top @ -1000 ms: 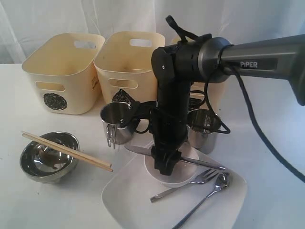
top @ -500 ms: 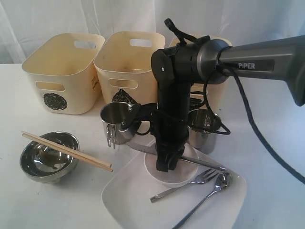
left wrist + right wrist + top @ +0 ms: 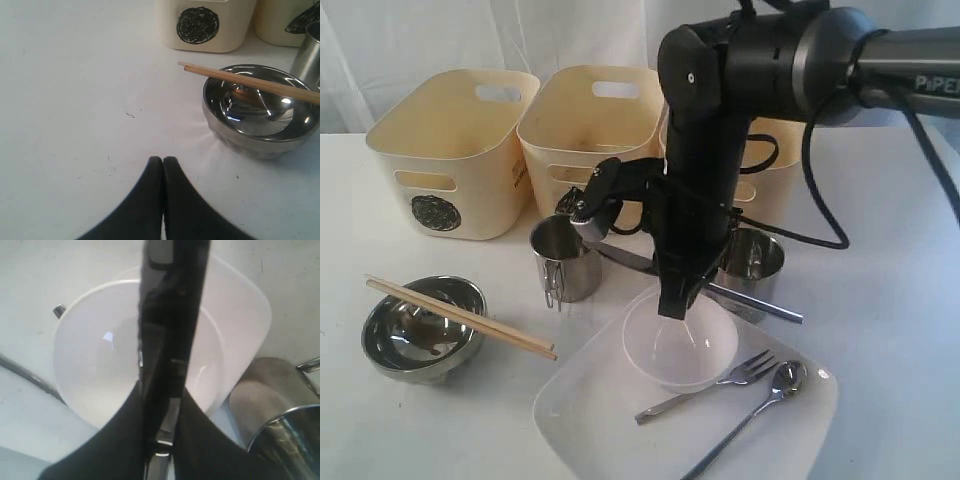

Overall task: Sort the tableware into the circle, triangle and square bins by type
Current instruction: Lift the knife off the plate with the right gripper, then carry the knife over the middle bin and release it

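Note:
My right gripper (image 3: 675, 298) is shut on the steel knife (image 3: 761, 305) and holds it level above the clear plastic bowl (image 3: 681, 352). In the right wrist view the knife (image 3: 169, 340) runs between the fingers of my right gripper (image 3: 162, 390), over the clear bowl (image 3: 100, 370). A fork (image 3: 722, 384) and a spoon (image 3: 770, 392) lie on the white plate (image 3: 595, 420). Two steel mugs (image 3: 563, 263) (image 3: 753, 262) stand behind it. Wooden chopsticks (image 3: 460, 317) rest across the steel bowl (image 3: 420, 338). My left gripper (image 3: 163, 160) is shut and empty, near the steel bowl (image 3: 260, 125).
Three cream bins stand at the back: the circle bin (image 3: 455, 150), a middle bin (image 3: 590, 130), and a third bin (image 3: 772, 170) mostly hidden behind the right arm. The right arm's cable (image 3: 820, 220) hangs over the right mug.
The right gripper has shut on the knife and lifted it off the clear bowl's rim. The right arm has risen. The left gripper has stayed shut.

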Robot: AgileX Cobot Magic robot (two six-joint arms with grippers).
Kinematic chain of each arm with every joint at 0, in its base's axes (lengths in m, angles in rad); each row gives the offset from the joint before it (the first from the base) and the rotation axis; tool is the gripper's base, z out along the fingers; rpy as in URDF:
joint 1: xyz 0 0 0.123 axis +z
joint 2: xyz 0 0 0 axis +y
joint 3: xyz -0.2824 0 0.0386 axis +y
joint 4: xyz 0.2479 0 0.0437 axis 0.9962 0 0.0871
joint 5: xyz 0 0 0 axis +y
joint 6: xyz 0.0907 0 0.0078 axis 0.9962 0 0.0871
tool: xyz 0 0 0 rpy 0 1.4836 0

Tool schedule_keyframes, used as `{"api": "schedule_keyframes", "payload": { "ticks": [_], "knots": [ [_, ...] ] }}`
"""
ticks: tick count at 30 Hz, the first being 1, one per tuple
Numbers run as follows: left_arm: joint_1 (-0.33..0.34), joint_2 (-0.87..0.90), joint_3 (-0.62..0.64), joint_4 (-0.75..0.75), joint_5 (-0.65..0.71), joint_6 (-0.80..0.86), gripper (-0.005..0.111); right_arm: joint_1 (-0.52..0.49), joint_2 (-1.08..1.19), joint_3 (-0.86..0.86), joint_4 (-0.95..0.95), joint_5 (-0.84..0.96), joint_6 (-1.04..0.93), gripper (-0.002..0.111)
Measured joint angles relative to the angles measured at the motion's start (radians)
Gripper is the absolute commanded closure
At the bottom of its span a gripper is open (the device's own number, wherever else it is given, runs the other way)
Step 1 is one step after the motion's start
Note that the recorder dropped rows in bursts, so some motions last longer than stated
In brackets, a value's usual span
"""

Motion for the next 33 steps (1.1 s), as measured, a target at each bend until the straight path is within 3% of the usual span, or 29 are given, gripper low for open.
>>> {"api": "schedule_keyframes", "payload": {
  "ticks": [27, 33],
  "knots": [
    [0.000, 0.000, 0.000, 0.000, 0.000, 0.000, 0.107, 0.000, -0.073, 0.000, -0.006, -0.146, 0.006, 0.108],
    [0.000, 0.000, 0.000, 0.000, 0.000, 0.000, 0.107, -0.018, -0.085, 0.000, 0.039, -0.306, 0.046, 0.108]
  ]
}}
